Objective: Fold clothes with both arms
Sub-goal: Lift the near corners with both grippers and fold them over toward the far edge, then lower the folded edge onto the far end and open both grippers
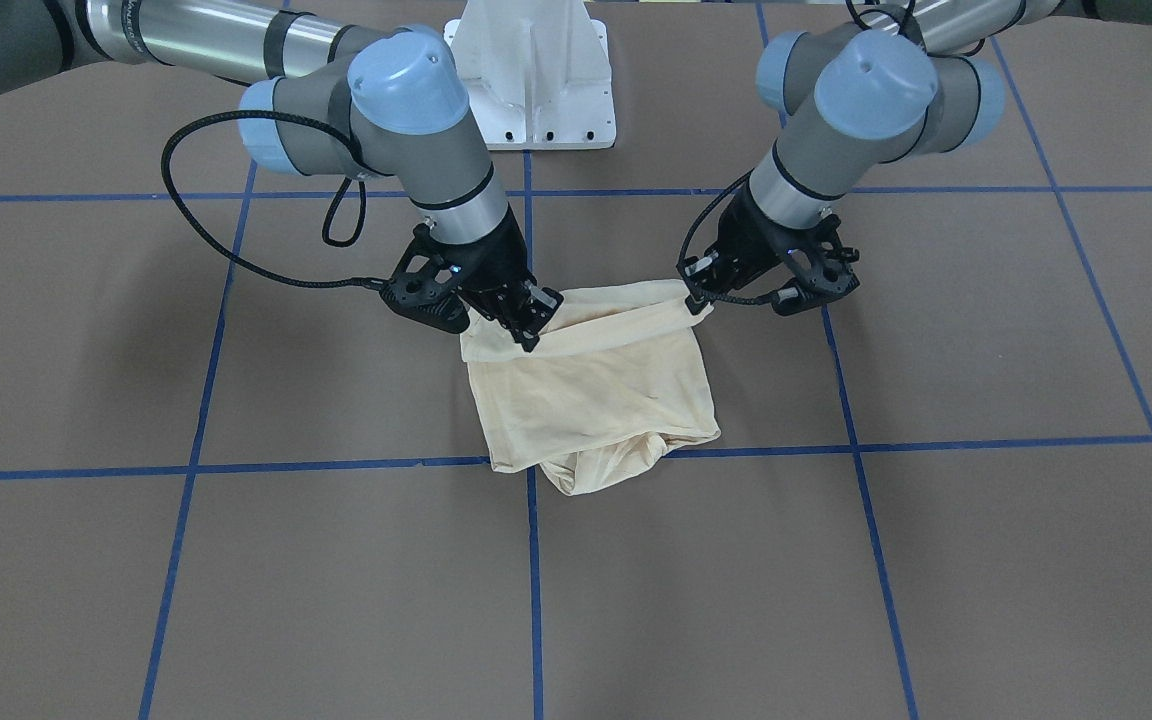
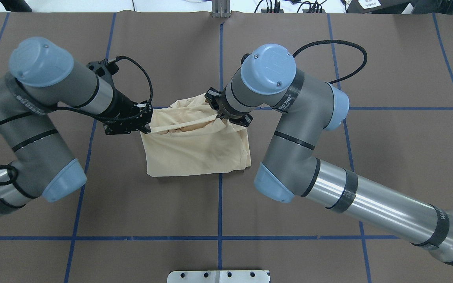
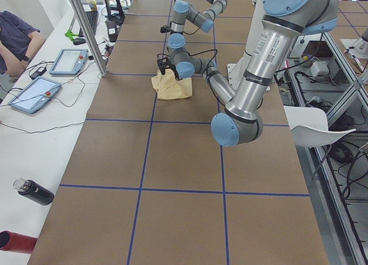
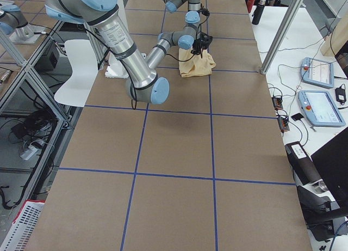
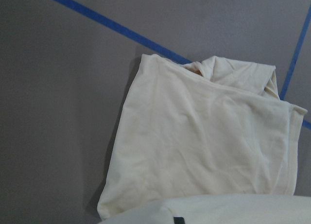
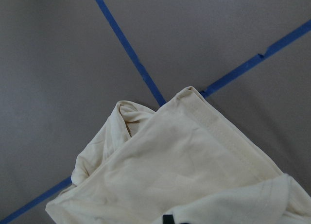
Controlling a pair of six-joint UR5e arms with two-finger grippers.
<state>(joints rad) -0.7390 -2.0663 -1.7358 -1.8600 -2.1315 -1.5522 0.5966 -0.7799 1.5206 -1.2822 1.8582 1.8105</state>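
- The shirt [image 1: 596, 395] lies near the middle of the bench [image 1: 236, 600], already doubled into a rough rectangle across a crossing of the blue tape lines [image 1: 336, 466]. Its plain side is up, and no print shows.
- The left hand [image 1: 702, 298] is pinched closed on one end of the shirt's edge nearest the robot. The right hand [image 1: 534, 325] is closed on the other end of that edge.
- Between the two hands the edge is pulled into a tight, narrow band raised a little off the layers below, while the rest of the cloth rests on the bench.
- Holding both ends at once looks deliberate — a taut edge stays straight and should not sag when it is carried across for another fold.
- Both arms lean in from opposite sides with their wrists angled down, which leaves the middle of the shirt uncovered.
- The side of the shirt away from the robot is bunched, with a lump of cloth poking out past the neat outline. It could spoil a clean fold.
- The task seems partly done — the shirt is compact but not yet tidy.
- Count: one shirt, two arms, two hands, and one white base [image 1: 533, 80] between the arms.
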